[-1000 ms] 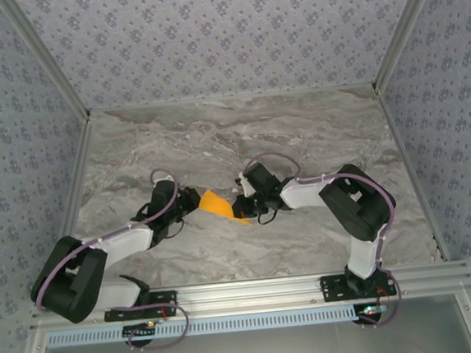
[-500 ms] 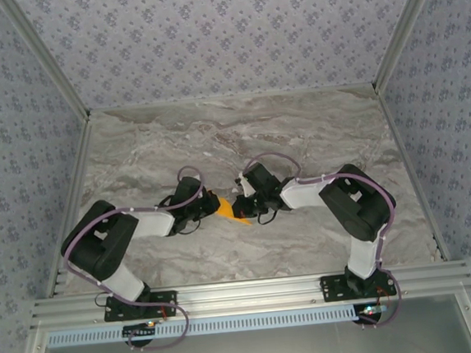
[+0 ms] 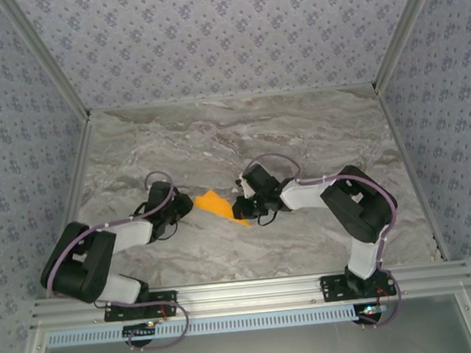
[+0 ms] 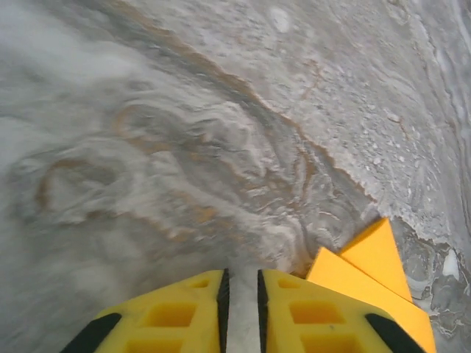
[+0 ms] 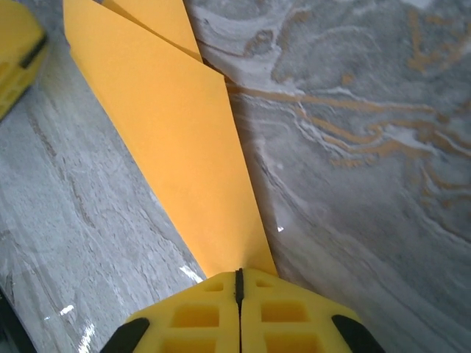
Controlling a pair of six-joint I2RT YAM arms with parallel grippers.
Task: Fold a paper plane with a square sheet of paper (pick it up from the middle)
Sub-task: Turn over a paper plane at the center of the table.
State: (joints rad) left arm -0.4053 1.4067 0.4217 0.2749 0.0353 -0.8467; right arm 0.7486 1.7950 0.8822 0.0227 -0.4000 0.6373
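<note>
While the right gripper (image 3: pixel 240 209) is clenched tight, it pinches the thin, pointy end of the orange paper (image 3: pixel 213 205). From the right wrist camera you can see this well. The two yellow fingers of the right gripper (image 5: pixel 239 273) are pressed together with no gap, and the narrow tip of the orange paper (image 5: pixel 176 132) goes right in between them. From there the paper gets wider and wider, like a long triangle. A folded flap lies on top of it near the far end. The paper sits low over the grey, swirly tabletop (image 3: pixel 298 138), near the middle, between the two arms. I cannot tell if all of it lies flat. The left gripper (image 3: pixel 185 206) is just beside the wide end of the paper, on its left side. From the left wrist camera, the left gripper (image 4: pixel 241 276) has its two yellow fingers a tiny bit apart. A thin slit shows between them, and only the tabletop can be seen through it. It is holding nothing. The folded corners of the orange paper (image 4: pixel 368 272) poke up just to the right of those fingers. One yellow finger (image 5: pixel 18 55) of the left gripper also peeks in at the top left corner of the right wrist camera, close to the wide end of the paper.
</note>
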